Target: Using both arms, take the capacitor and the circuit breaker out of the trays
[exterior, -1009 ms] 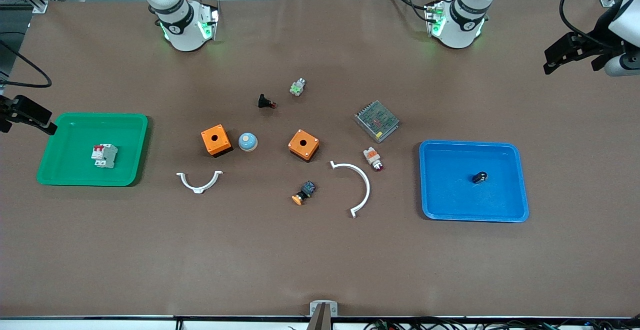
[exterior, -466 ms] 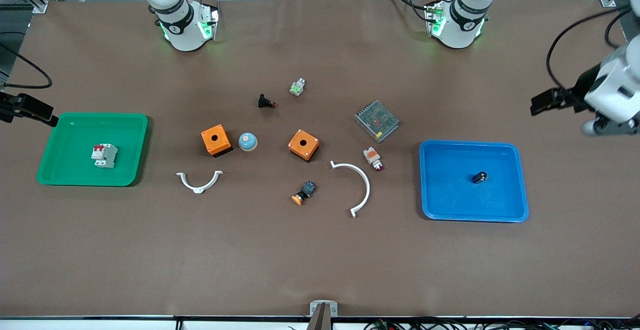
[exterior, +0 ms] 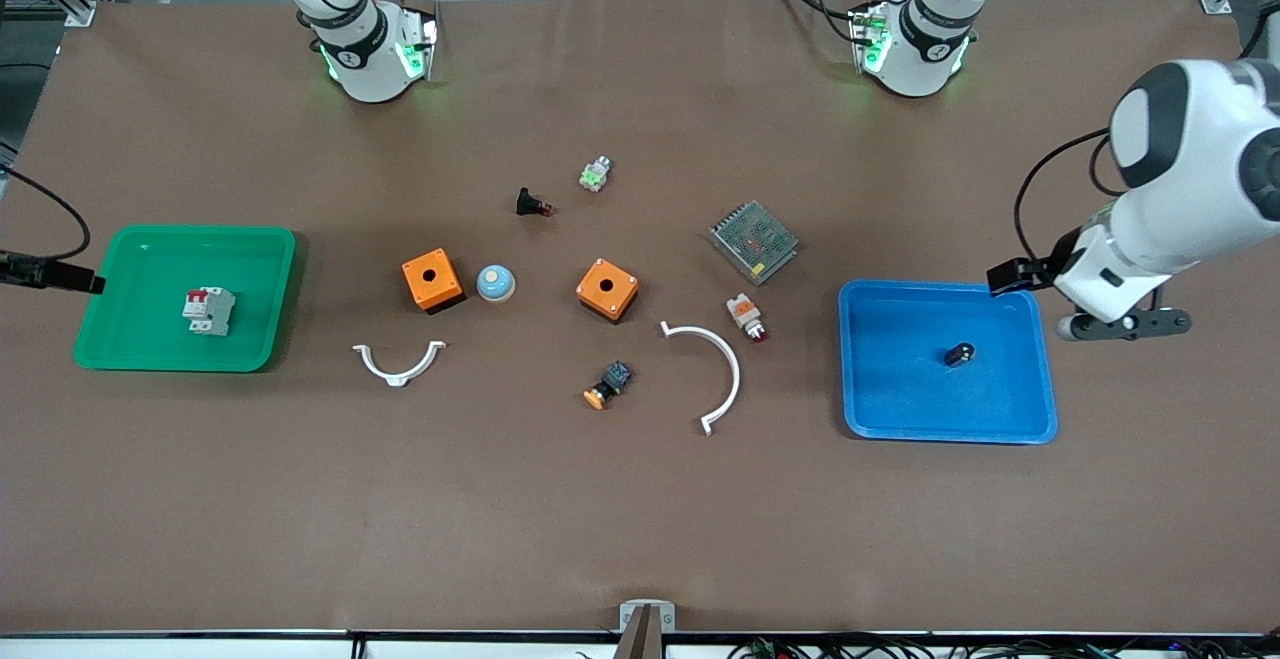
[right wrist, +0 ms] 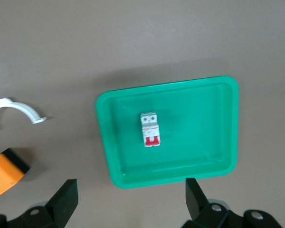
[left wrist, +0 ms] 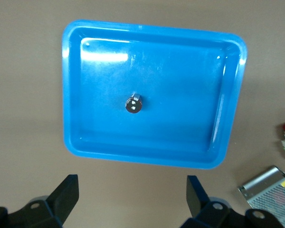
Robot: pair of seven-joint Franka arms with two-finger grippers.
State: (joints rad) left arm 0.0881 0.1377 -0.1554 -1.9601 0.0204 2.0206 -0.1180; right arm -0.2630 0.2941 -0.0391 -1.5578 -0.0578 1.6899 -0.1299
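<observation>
The capacitor [exterior: 960, 353], a tiny black cylinder with a pale end, lies in the blue tray [exterior: 880, 409]; it also shows in the left wrist view [left wrist: 133, 103]. The grey-white breaker [exterior: 209, 311] with red levers lies in the green tray [exterior: 130, 354]; it also shows in the right wrist view [right wrist: 150, 130]. My left gripper [exterior: 1125, 323] [left wrist: 133, 199] is open and empty, up over the table beside the blue tray at the left arm's end. My right gripper [right wrist: 131, 199] is open and empty over the table beside the green tray [right wrist: 114, 180]; the front view shows only a black part of it at the edge.
Mid-table lie two orange boxes [exterior: 432, 280] [exterior: 607, 290], a blue dome [exterior: 495, 283], two white curved clips [exterior: 398, 363] [exterior: 712, 374], a metal mesh unit [exterior: 754, 241], a white-and-orange lamp [exterior: 746, 316], a blue-black switch [exterior: 608, 385] and a black button part [exterior: 532, 204].
The left arm has swung down along the table's end to beside the blue tray. The right hand has moved alongside the green tray, toward the front camera, and mostly out of the front view.
</observation>
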